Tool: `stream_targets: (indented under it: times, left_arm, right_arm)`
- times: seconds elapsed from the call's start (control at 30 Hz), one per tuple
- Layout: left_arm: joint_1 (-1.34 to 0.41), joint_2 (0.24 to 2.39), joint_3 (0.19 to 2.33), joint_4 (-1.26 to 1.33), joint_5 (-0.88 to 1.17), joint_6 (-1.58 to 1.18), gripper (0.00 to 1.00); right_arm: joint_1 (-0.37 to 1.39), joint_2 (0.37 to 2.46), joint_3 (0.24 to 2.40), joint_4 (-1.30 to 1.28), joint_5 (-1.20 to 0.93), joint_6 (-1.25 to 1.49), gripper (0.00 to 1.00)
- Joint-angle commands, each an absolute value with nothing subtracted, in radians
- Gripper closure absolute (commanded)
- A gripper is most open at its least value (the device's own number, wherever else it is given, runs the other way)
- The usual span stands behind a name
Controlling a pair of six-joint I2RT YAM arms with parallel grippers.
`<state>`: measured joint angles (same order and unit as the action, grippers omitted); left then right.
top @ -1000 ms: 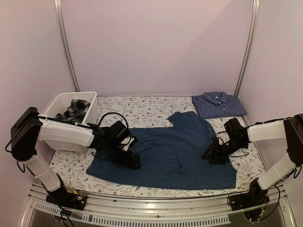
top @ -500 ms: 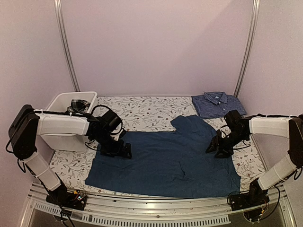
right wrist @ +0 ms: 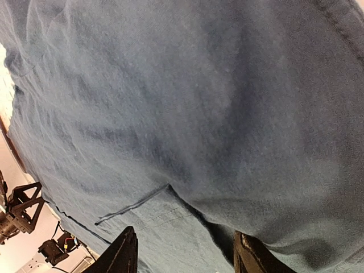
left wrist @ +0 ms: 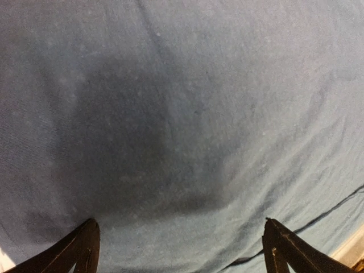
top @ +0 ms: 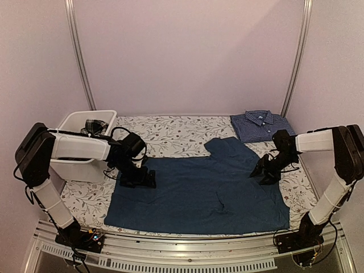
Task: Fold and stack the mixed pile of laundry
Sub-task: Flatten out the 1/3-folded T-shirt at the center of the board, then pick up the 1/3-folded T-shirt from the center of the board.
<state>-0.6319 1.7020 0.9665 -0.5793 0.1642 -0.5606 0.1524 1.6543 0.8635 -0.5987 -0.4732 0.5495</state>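
The dark blue T-shirt [top: 210,187] lies spread flat in the middle of the flowered tablecloth [top: 170,133], one flap poking out toward the back and a small crease near the middle. It looks thin, light and limp, so I'd expect it to sag and slide wherever it isn't held. Hems and corners seem the safest places to pinch, both sides together.

The left gripper [top: 142,179] sits low on the shirt's left edge. In its own camera the fingers [left wrist: 85,244] stand far apart with nothing between them but flat cloth. The right gripper [top: 266,175] is at the right edge, jaws about half apart over rumpled cloth. It doesn't look to be pinching any, though the close view makes that hard to judge.

The checked shirt [top: 261,126] lies folded at the back right. The plaid piece [top: 94,126] is in the white tub [top: 74,122], mostly hidden. I can't make out the T-shirt's neck.
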Motion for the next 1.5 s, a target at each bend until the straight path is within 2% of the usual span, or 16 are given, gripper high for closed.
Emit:
stream_targets:
  times: [0.0, 0.13, 0.3, 0.47, 0.63, 1.03, 1.47]
  left_arm:
    - [-0.636, 1.699, 0.919, -0.574, 0.232, -0.608, 0.0]
    - [-0.63, 1.673, 0.956, -0.575, 0.234, -0.563, 0.0]
    - [-0.568, 1.649, 1.079, -0.6, 0.223, -0.449, 0.0]
    - [-0.496, 1.674, 1.165, -0.592, 0.227, -0.372, 0.0]
    - [-0.452, 1.721, 1.257, -0.598, 0.215, -0.359, 0.0]
    - [-0.414, 1.776, 1.324, -0.604, 0.194, -0.36, 0.0]
    - [-0.387, 1.823, 1.356, -0.614, 0.19, -0.35, 0.0]
  right_arm:
    - [0.127, 1.738, 0.906, -0.585, -0.368, 0.502, 0.43]
    - [0.121, 1.708, 0.963, -0.588, -0.447, 0.437, 0.45]
    - [0.12, 1.679, 1.153, -0.587, -0.505, 0.306, 0.44]
    - [0.12, 1.777, 1.372, -0.58, -0.453, 0.19, 0.44]
    - [0.122, 1.951, 1.558, -0.638, -0.443, 0.13, 0.52]
    - [0.135, 2.187, 1.721, -0.684, -0.402, 0.099, 0.61]
    - [0.158, 2.309, 1.788, -0.697, -0.351, 0.085, 0.65]
